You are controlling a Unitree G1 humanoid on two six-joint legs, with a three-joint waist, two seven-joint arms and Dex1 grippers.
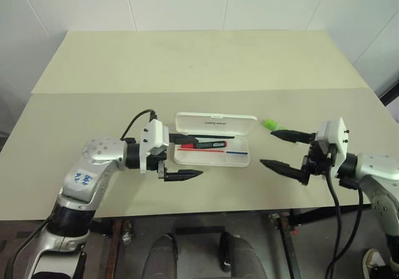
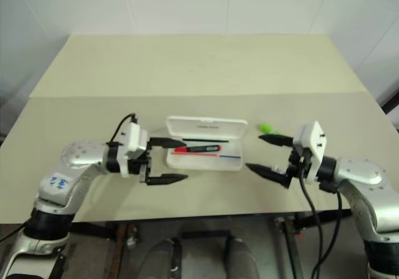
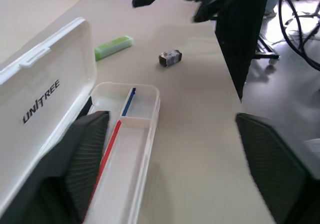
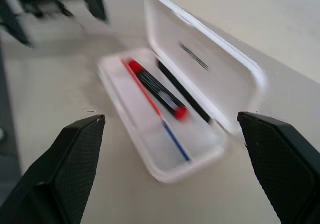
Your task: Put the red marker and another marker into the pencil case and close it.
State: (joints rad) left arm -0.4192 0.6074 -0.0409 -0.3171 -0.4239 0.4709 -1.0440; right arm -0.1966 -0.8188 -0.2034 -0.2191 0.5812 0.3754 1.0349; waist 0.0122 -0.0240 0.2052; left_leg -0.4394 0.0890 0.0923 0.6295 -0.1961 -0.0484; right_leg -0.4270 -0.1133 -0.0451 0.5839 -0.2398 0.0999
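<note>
While open, white pencil case [image 1: 215, 140] holds red marker [image 1: 209, 145].

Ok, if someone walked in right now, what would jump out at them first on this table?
The open white pencil case mid-table, lid up, with the red marker already lying inside. Either side of it, the left pincer and right pincer hang open and empty. Beyond the right pincer, the lime-green highlighter sits out on the table, not yet packed.

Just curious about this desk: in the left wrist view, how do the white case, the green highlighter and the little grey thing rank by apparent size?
1. pencil case, much the largest
2. green highlighter
3. small grey object
The case lies nearest the camera, which exaggerates its size.
</note>
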